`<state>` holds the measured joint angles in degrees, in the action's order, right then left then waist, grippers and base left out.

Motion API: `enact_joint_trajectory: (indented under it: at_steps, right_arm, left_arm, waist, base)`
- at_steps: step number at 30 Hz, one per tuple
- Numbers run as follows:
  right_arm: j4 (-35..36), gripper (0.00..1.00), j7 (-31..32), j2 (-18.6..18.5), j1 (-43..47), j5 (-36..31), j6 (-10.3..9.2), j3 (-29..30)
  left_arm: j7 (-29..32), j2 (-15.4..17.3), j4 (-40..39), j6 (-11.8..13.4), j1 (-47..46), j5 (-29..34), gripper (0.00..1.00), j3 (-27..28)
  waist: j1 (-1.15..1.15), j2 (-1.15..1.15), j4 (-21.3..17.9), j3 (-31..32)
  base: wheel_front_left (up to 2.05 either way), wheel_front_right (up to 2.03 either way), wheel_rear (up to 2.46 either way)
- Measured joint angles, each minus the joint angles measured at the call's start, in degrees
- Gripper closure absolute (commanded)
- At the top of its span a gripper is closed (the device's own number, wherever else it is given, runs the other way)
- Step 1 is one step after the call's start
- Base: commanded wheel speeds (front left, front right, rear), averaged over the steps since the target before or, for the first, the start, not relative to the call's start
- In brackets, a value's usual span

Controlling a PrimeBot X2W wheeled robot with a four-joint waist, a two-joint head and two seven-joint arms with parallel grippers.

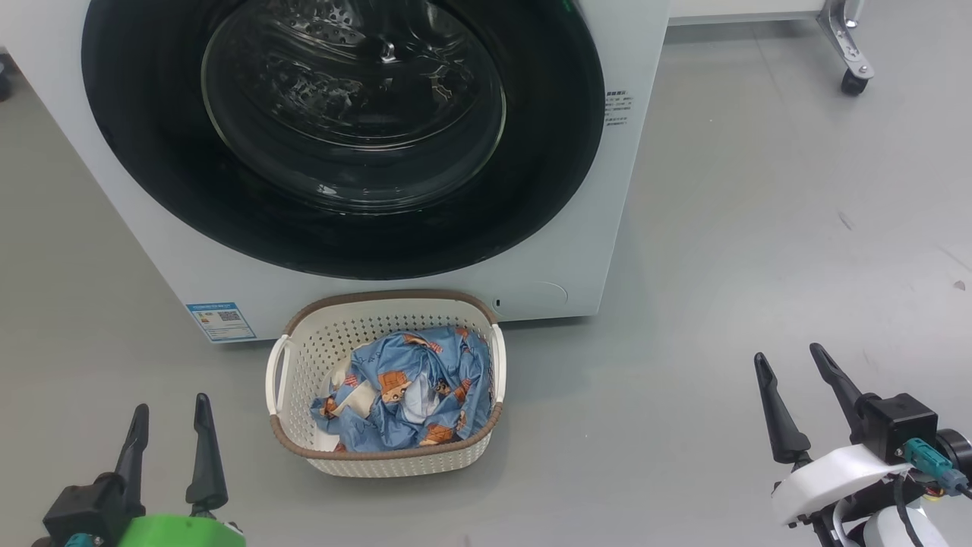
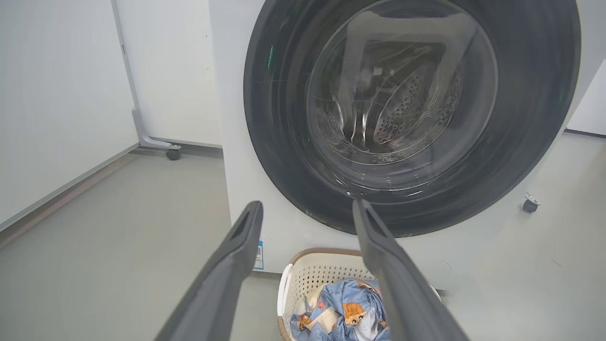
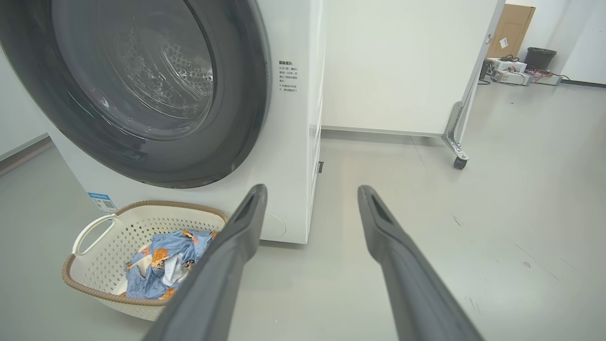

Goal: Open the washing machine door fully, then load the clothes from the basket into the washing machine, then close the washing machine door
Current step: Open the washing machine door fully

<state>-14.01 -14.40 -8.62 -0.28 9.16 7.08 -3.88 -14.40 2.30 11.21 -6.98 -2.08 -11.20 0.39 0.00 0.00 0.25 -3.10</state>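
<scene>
The white washing machine (image 1: 577, 251) stands ahead with its round black door (image 1: 152, 152) shut flat against the front; the steel drum shows through the glass bowl (image 1: 353, 106). On the floor just before it sits the cream basket (image 1: 304, 357) holding crumpled light blue clothes (image 1: 410, 395) with orange figures. My left gripper (image 1: 170, 409) hovers open at the lower left, left of the basket. Well to the basket's right, my right gripper (image 1: 790, 361) is open and holds nothing. The left wrist view faces the door (image 2: 274, 142) and clothes (image 2: 345, 308); the right wrist view has the basket (image 3: 94, 227) at lower left.
Grey floor spreads wide to the right of the machine. A white panel on a castor (image 1: 854, 80) stands at the back right, and another castored panel (image 2: 173, 152) stands left of the machine. A cardboard box (image 3: 511, 28) and a bin sit far off.
</scene>
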Motion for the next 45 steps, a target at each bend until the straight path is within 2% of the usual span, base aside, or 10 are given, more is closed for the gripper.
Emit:
enact_joint_trajectory:
  at_steps: [40,41,42,45]
  right_arm:
    - [-0.1,0.0,0.0,-0.1,0.0,0.5,0.0,-0.3]
    - [-0.1,0.11,0.0,-0.1,0.0,0.6,0.0,-0.3]
    - [-0.1,1.0,0.0,-0.1,0.0,0.8,0.0,-0.5]
    - [-0.2,1.0,0.0,0.0,0.0,2.0,0.0,-1.1]
  left_arm:
    - [0.0,0.0,0.3,0.0,0.1,-0.5,0.0,-0.1]
    - [0.0,0.0,0.3,0.0,0.1,-0.5,0.0,-0.1]
    - [0.0,0.0,0.3,0.0,0.1,-0.5,0.0,-0.1]
    - [0.0,0.0,0.3,0.0,0.1,-0.5,0.0,-0.1]
  waist:
    - [0.0,0.0,0.1,0.9]
    - [0.0,0.0,0.1,0.8]
    - [0.0,0.0,0.1,0.8]
    - [0.0,0.0,0.2,0.8]
  base:
    - [0.07,0.07,-0.15]
    - [0.0,0.0,0.0]
    - [0.0,0.0,0.0]
    - [0.0,0.0,0.0]
